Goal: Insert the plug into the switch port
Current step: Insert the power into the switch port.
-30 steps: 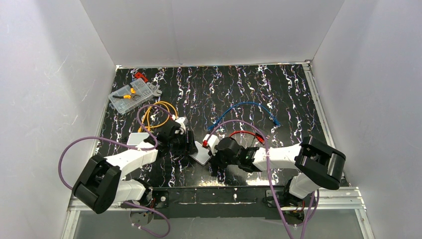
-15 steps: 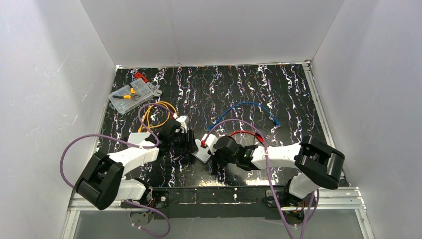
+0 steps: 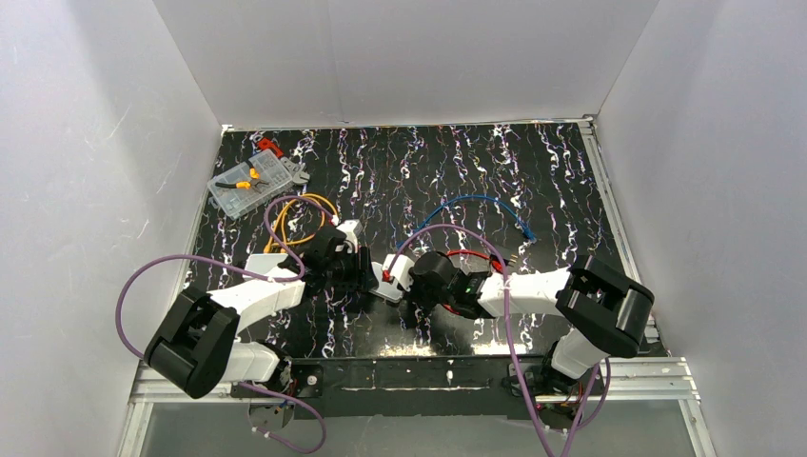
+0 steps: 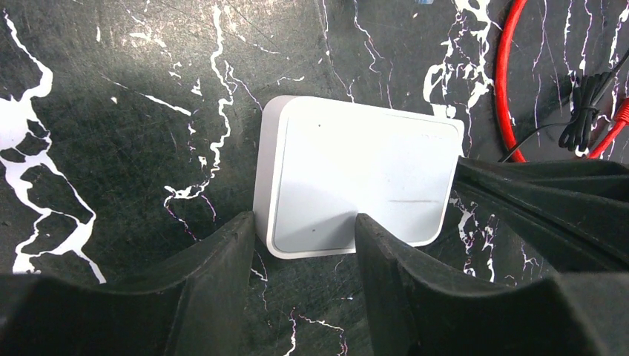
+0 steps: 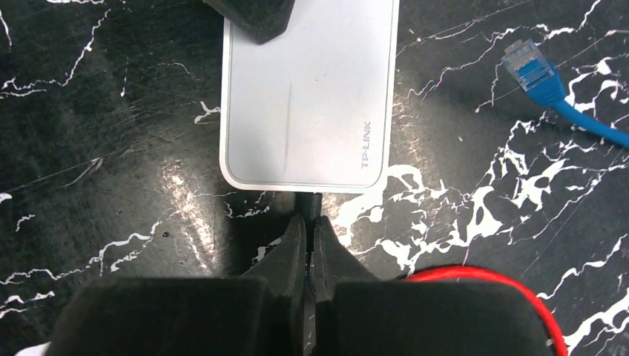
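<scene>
The right gripper (image 5: 308,228) is clenched on the one black plug (image 5: 308,202), by which the one switch (image 5: 308,104), at 12 o'clock, is touched at its edge; the port is hidden. The left gripper (image 4: 305,220) is spread over the switch's corner.

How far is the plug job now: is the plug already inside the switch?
Done: the dark plug is pinched in the right hand, at the edge of the switch. In hand: the left hand straddles a switch corner. Left: pushing home; whether the plug sits fully in cannot be told.
</scene>
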`<move>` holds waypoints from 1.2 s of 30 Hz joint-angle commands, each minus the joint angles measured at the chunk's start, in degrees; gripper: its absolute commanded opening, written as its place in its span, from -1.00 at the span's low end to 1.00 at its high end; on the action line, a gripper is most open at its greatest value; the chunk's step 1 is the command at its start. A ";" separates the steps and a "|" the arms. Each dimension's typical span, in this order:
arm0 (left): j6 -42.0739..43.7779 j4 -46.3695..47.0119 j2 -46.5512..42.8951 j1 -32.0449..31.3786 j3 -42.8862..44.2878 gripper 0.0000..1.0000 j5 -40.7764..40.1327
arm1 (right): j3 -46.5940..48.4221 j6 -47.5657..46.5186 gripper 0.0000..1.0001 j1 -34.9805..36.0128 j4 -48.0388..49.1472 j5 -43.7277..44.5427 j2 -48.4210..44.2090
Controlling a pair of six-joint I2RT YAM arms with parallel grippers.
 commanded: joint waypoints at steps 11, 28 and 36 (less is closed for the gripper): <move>-0.03 -1.41 2.95 -2.62 1.08 -0.06 8.87 | 7.14 -18.38 -0.97 -2.63 10.26 -27.22 0.42; -2.73 -2.85 -0.42 -4.08 -0.04 -0.07 8.41 | 5.65 -18.44 -0.97 -3.06 6.36 -26.07 -3.30; -6.52 -9.27 -4.43 -4.09 1.11 0.23 3.98 | -0.54 -14.35 -0.97 -2.92 7.97 -22.58 -5.69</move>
